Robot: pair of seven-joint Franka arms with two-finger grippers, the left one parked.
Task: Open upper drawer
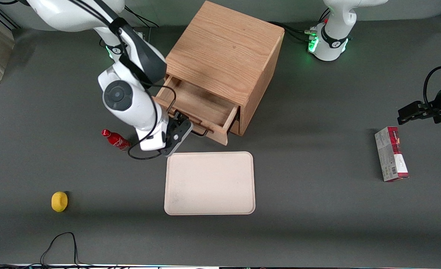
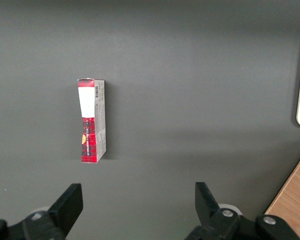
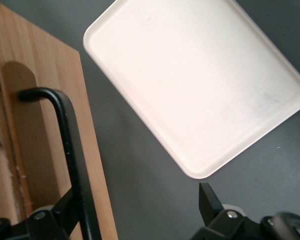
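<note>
The pincer [image 1: 183, 127], fingers spread, straddles the black handle [image 3: 72, 150] of the half-open upper drawer [image 1: 202, 108].

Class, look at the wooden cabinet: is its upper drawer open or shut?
Open. The upper drawer juts from the cabinet, its bare inside showing. The gripper, fingers open, is at the black handle.

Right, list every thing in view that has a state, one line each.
Light oak upper drawer of the wooden cabinet: pulled partly open, inside looks bare.
Right arm's tool: open, fingers either side of the drawer's black wire handle.
Cream rectangular tray: flat.
Small red bottle: lying down.
Red and white carton: lying flat.
</note>
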